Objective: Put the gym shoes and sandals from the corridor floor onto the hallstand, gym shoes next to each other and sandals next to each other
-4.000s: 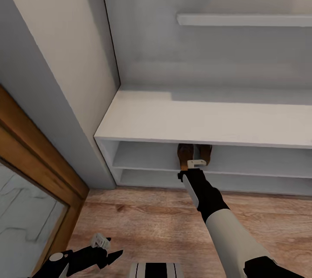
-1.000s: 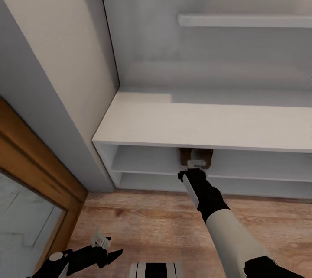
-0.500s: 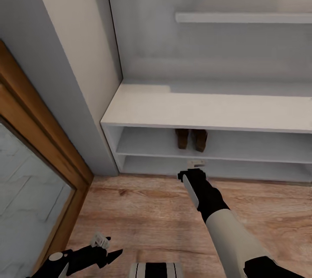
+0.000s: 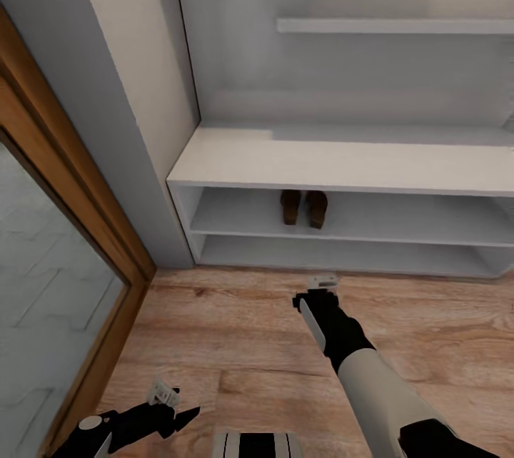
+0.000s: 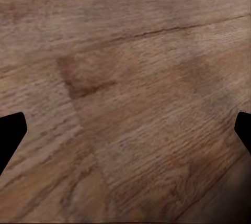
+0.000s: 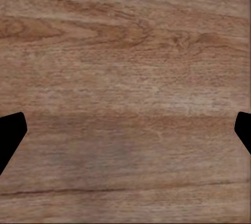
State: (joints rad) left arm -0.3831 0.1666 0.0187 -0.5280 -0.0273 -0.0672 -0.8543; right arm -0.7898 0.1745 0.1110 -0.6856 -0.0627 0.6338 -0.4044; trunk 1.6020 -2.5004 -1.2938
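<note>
Wood-plank corridor floor (image 4: pixel 235 344) lies bare before the hallstand (image 4: pixel 343 162). Both sandals (image 4: pixel 303 207) are seen side by side on its upper shelf, toward the left end. Both the right pincer (image 4: pixel 323 280) and left pincer (image 4: pixel 165 395) are spread and empty. Fetching the gym shoes is judged next.
</note>
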